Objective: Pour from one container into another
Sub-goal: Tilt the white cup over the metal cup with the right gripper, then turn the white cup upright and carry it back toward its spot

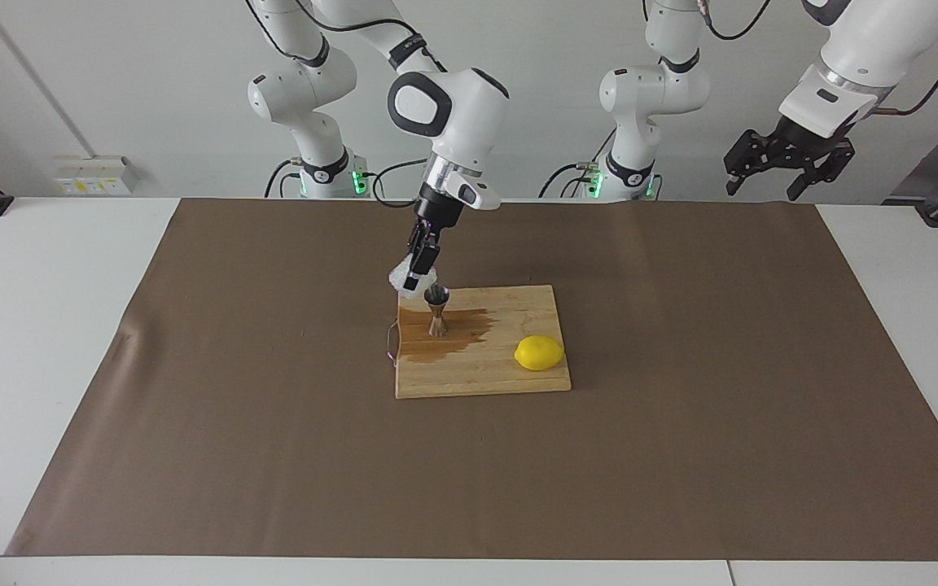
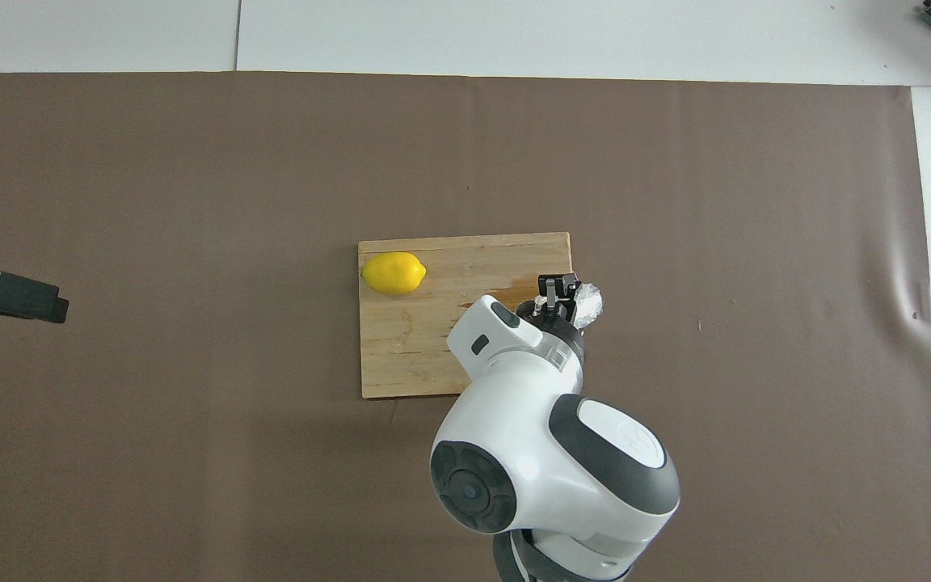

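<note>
The white surface [image 1: 46,342] is covered by a wide brown mat [image 1: 681,391], and in the middle of it lies a wooden cutting board [image 1: 510,378] with a dark wet stain spread across the end toward the right arm. The right arm reaches down over that end of the board, its right claw [image 1: 417,273] clamped on the glass cup [image 1: 398,279], which is tipped over just above and beside the mouth of the steel jigger [image 1: 437,310]. The jigger stands upright on the board inside the stain, with a lemon [image 1: 539,352] well apart from it at the board's end toward the left arm. In the overhead view the right arm's bulk hides the jigger, and only the cup [image 2: 589,301] and the claw tips [image 2: 558,284] show at the board's edge. The left claw [image 1: 786,159] waits in the air over the left arm's end of the surface, its fingers apart and holding nothing. The step in hand looks like the pour itself, and the stain suggests some liquid has missed the narrow cone. Whether anything remains in the cup cannot be told. The next move likely calls for righting the cup slowly, clear of the jigger's rim so as not to knock it, then setting it down.
</note>
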Motion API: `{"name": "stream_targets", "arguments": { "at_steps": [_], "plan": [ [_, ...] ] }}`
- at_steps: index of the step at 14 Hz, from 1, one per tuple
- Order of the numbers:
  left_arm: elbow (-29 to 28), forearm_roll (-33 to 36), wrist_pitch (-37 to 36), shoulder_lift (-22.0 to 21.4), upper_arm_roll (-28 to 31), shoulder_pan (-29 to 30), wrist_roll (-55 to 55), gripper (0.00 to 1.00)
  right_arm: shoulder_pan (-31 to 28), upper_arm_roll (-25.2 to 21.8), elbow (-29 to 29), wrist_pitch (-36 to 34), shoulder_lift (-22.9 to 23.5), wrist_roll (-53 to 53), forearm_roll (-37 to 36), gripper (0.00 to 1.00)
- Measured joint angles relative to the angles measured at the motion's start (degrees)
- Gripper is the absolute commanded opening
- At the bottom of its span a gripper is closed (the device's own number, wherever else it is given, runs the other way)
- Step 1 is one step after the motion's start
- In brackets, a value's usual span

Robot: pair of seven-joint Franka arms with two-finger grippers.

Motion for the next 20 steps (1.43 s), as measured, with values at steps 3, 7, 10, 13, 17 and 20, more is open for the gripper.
{"name": "stream_targets", "arguments": {
  "at_steps": [3, 7, 10, 13, 17, 20],
  "plan": [
    [0.00, 0.00, 0.00, 0.00, 0.00, 0.00, 0.00, 1.00, -0.20, -0.03, 0.00, 0.27, 0.01, 1.01, 1.64, 0.00],
    [0.00, 0.00, 0.00, 0.00, 0.00, 0.00, 0.00, 1.00, -0.78, -0.04, 0.02, 0.49, 0.04, 1.17, 2.78, 0.00],
    [0.00, 0.00, 0.00, 0.00, 0.00, 0.00, 0.00, 1.00, -2.35, -0.12, 0.11, 1.02, 0.10, 0.75, 6.82, 0.00],
    [0.00, 0.00, 0.00, 0.00, 0.00, 0.00, 0.00, 1.00, -3.47, -0.12, 0.51, 1.37, 0.47, -0.13, 9.94, 0.00],
    [0.00, 0.00, -0.01, 0.00, 0.00, 0.00, 0.00, 1.00, -6.16, -0.14, 0.72, 1.41, 0.97, -6.46, 16.40, 0.00],
    [0.00, 0.00, -0.02, 0.00, 0.00, 0.00, 0.00, 1.00, -9.85, -0.15, 0.92, 1.46, 1.54, -14.94, 22.75, 0.00]
  ]
}}
